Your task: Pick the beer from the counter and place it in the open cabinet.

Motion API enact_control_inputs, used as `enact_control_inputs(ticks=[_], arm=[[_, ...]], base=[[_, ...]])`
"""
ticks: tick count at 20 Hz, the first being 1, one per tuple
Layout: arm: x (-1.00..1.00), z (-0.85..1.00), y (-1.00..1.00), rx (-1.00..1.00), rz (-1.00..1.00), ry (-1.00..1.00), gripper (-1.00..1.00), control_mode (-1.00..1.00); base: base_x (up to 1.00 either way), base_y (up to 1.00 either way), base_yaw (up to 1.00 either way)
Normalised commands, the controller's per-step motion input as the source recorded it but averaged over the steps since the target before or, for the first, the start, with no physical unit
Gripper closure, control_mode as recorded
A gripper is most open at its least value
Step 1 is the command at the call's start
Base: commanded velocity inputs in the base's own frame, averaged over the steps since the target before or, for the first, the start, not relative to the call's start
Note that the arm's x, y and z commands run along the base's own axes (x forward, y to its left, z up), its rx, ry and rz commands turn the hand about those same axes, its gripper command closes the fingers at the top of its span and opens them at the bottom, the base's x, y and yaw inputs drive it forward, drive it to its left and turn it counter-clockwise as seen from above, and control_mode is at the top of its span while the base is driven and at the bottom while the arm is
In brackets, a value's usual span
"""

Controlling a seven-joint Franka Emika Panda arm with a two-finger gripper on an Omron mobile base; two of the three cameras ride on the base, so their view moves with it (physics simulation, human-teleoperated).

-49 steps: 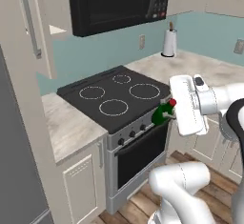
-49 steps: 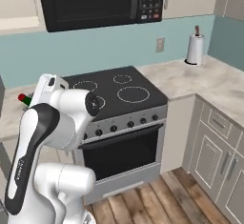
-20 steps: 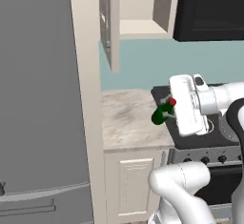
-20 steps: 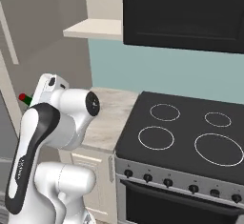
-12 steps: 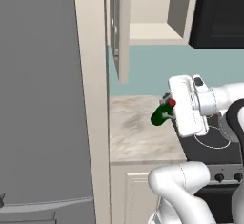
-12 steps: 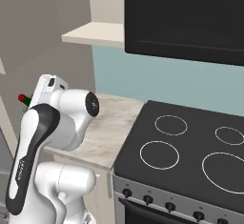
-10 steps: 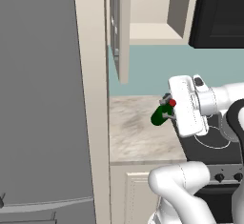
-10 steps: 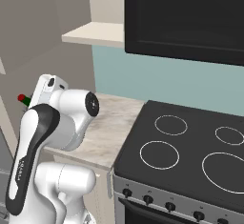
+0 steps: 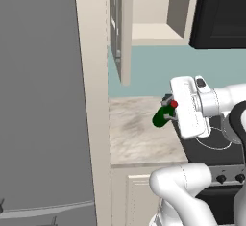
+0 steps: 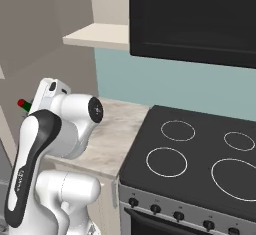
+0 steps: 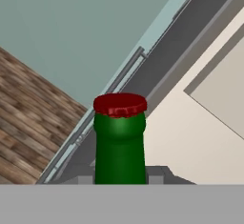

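**One bottle held in the air beside the open cabinet**

One beer [image 9: 162, 116] was clamped in the gripper [image 9: 169, 110], whose jaws were closed on the bottle. In the left base view the green bottle lay tilted, its red cap up against the white hand and its body sticking out to the left. It hung in the air above the counter [image 9: 139, 136], touching no surface.

Above and to the left of the bottle was the open cabinet [image 9: 153, 13], its door [image 9: 120, 28] swung out toward the camera and its pale shelf bare along the front edge. A tall grey fridge [image 9: 43, 100] stood to the left of the counter, and a black stovetop [image 10: 200, 154] with ring burners sat to the counter's right, with a black microwave [image 10: 195, 14] above it.

In the right base view just the red cap and part of the green neck of the bottle [image 10: 22, 103] peeked out to the left of the white arm. In the hand view the bottle's neck and cap [image 11: 119, 132] stood straight up between the fingers, with wooden flooring and a teal wall behind it.
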Motion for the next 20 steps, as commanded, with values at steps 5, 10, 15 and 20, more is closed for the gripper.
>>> enact_control_inputs(ticks=[5, 10, 15, 20], arm=[[0.0, 0.0, 0.0, 0.0, 0.0, 0.0, 1.0, 1.0], [0.0, 0.0, 0.0, 0.0, 0.0, 0.0, 1.0, 1.0], [0.0, 0.0, 0.0, 0.0, 0.0, 0.0, 1.0, 1.0], [0.0, 0.0, 0.0, 0.0, 0.0, 0.0, 1.0, 1.0]], base=[[0.47, 0.0, -0.23], [0.39, 0.0, -0.29], [0.32, 0.0, -0.32], [0.22, 0.0, -0.3]])
